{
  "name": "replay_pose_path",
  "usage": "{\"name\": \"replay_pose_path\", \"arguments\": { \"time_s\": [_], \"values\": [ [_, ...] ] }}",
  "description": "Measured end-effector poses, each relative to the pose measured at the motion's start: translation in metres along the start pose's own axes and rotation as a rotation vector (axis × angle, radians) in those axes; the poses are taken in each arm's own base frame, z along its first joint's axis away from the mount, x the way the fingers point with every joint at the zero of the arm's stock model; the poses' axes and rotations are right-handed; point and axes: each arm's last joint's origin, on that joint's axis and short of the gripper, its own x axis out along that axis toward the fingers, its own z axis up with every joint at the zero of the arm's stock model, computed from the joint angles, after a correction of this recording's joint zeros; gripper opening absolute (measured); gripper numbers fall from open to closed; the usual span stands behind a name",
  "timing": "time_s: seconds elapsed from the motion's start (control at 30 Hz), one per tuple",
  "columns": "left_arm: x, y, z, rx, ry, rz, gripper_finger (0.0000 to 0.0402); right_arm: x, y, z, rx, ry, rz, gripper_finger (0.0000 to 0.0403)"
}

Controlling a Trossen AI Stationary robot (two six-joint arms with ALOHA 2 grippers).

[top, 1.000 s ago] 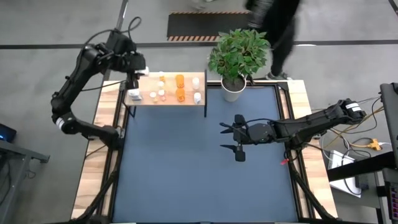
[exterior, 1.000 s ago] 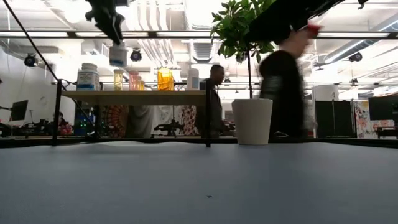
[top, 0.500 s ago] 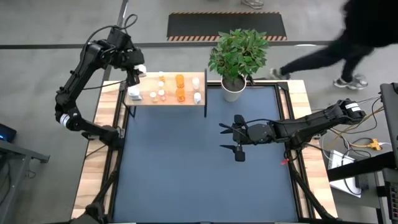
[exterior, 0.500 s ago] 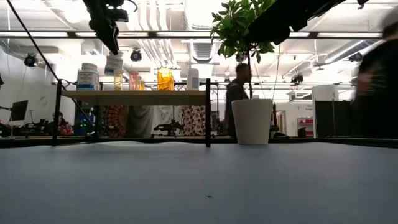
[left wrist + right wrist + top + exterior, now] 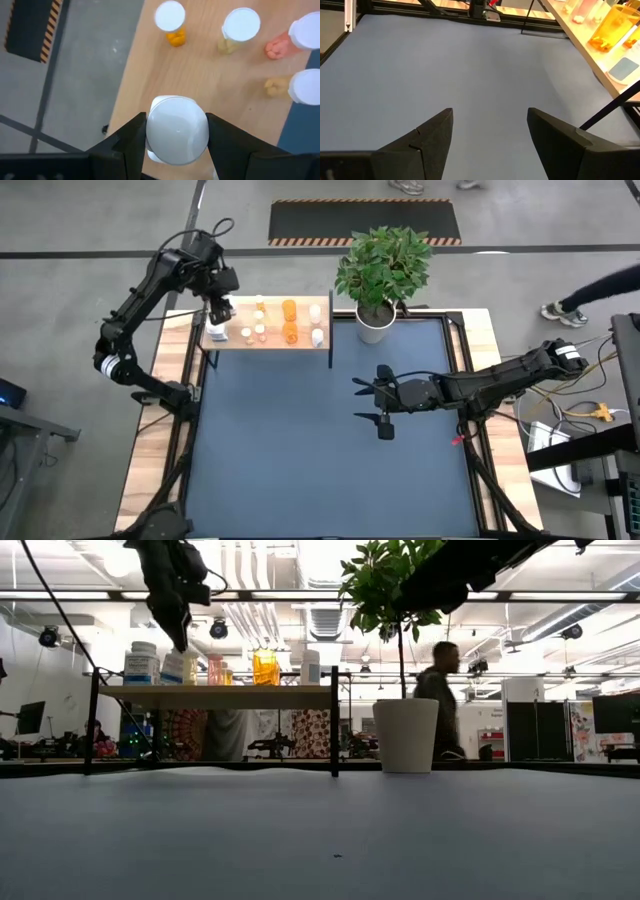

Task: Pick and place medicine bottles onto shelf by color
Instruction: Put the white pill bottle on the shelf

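Left pincer [image 5: 176, 145] is clamped on a white bottle [image 5: 177, 131] over the shelf [image 5: 235, 338] at its nine o'clock end; lower it straight, among the whites, clear of neighbours. Right pincer [image 5: 384, 404] waits mid-worktop [image 5: 300, 460], fingers apart. Beyond, a potted plant [image 5: 384, 270] and a person walking.

The counter [image 5: 320, 440] is dark blue with pale wooden side edges. The shelf [image 5: 305, 313] is light wood on thin black legs, carrying white bottles [image 5: 318, 336] and translucent orange bottles [image 5: 289, 309] with pale caps. A green plant [image 5: 385, 265] stands in a white pot [image 5: 375, 328], and a black-and-orange striped mat [image 5: 365, 220] lies on the grey floor.
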Motion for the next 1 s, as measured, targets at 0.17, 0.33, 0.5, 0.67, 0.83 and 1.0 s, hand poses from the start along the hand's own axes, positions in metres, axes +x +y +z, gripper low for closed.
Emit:
{"name": "replay_pose_path", "arguments": {
  "time_s": [0.17, 0.33, 0.5, 0.67, 0.83, 1.0],
  "values": [
    [0.011, -0.001, -0.002, -0.001, 0.005, -0.013, 0.0162, 0.0, 0.0, 0.0, -0.007, 0.004, 0.0, 0.0244],
    [0.015, -0.002, -0.003, -0.023, 0.009, -0.021, 0.018, 0.0, 0.0, -0.001, 0.001, 0.005, 0.0, 0.0243],
    [0.015, -0.002, -0.002, -0.029, 0.006, -0.018, 0.0206, 0.0, 0.0, -0.001, 0.001, 0.005, 0.0, 0.0248],
    [0.015, -0.002, -0.002, -0.028, 0.007, -0.019, 0.022, 0.0, 0.0, -0.001, 0.001, 0.005, 0.0, 0.0254],
    [0.007, -0.004, -0.001, -0.017, -0.01, 0.002, 0.0221, 0.0, 0.0, -0.001, 0.0, 0.009, 0.0, 0.025],
    [-0.011, -0.008, 0.004, 0.005, -0.065, 0.038, 0.0221, 0.0, 0.0, -0.001, -0.001, 0.012, 0.0, 0.025]
  ]
}}
